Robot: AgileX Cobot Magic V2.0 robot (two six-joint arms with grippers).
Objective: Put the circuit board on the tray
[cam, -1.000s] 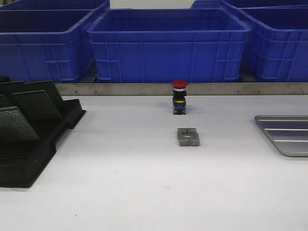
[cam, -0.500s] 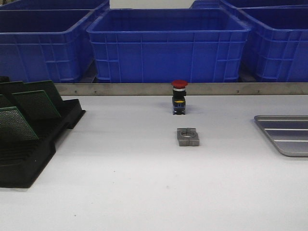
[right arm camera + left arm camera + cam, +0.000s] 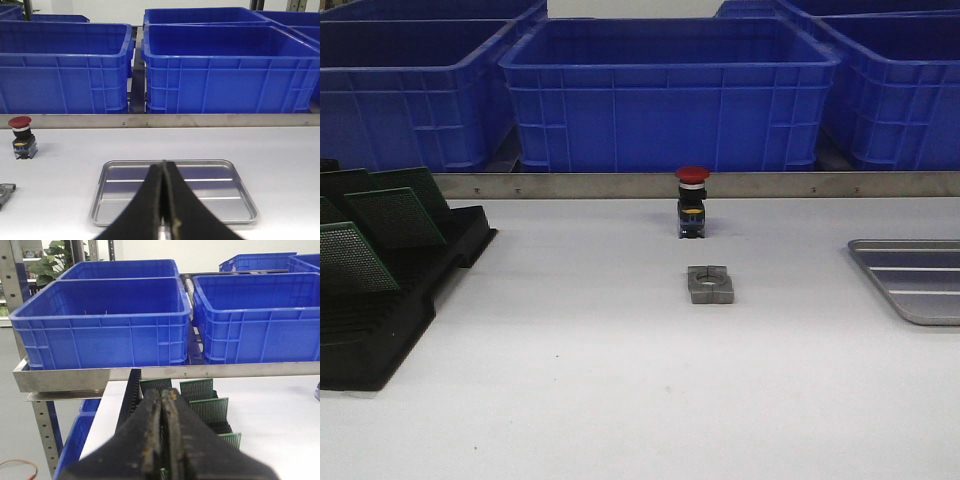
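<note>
the green circuit boards stand tilted on edge in the slots of a black rack, a holding that keeps each board apart from its neighbours and leaves an upper edge free for a pincer. four boards can be counted in the front view, with a possible fifth cut off by the frame edge; none is on the tray. the one tray lies flat on the white table, well apart from the rack with the red push button and a small grey metal block between them; its ribbed floor is bare. the left gripper points level, short of the rack, fingers pressed together on nothing. the right gripper points level, back from the tray, fingers likewise together and empty. blue bins line the shelf behind the rack; about six show in the front view. judged stage: start, no board yet picked.
</note>
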